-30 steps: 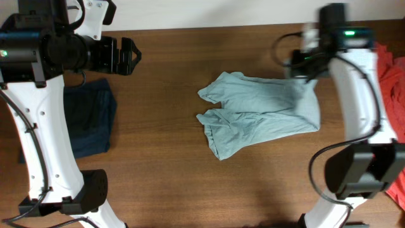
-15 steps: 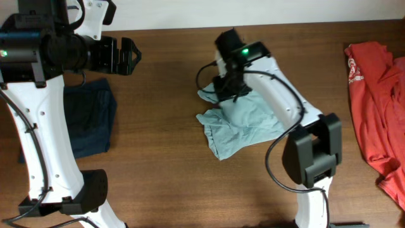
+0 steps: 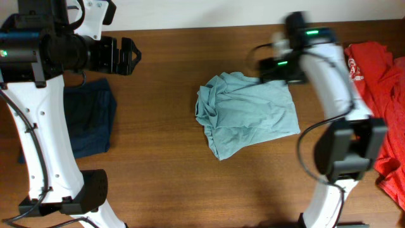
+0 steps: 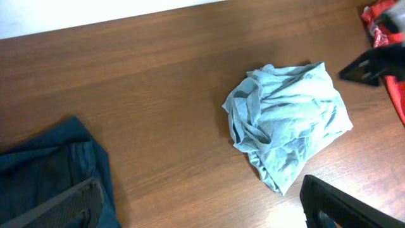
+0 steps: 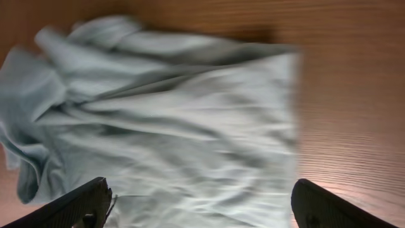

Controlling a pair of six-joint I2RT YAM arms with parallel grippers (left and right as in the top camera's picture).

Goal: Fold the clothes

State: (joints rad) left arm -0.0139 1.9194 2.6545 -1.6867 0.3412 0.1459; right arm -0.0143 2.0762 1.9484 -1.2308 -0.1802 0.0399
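Observation:
The pale grey-blue T-shirt (image 3: 248, 114) lies crumpled and partly folded over itself in the middle of the table (image 3: 164, 177); it also shows in the left wrist view (image 4: 288, 123). My right gripper (image 3: 267, 64) hovers over the shirt's far right corner. Its fingers stand wide apart above the cloth (image 5: 190, 133) with nothing between them (image 5: 202, 212). My left gripper (image 3: 130, 56) hangs open at the far left, well away from the shirt, over bare wood (image 4: 196, 209). A dark navy garment (image 3: 88, 120) lies under the left arm. A red shirt (image 3: 380, 95) lies at the right edge.
The navy garment (image 4: 38, 177) reaches under my left finger in the left wrist view. The red shirt (image 4: 380, 16) shows at that view's top right. The table's far edge meets a white wall (image 3: 190, 12). The arms' bases stand at the near left and near right.
My right gripper carried the shirt's right corner leftwards over the cloth, swung back to the right and opened, letting the cloth go. The shirt now lies narrower and more bunched. The left arm stayed still.

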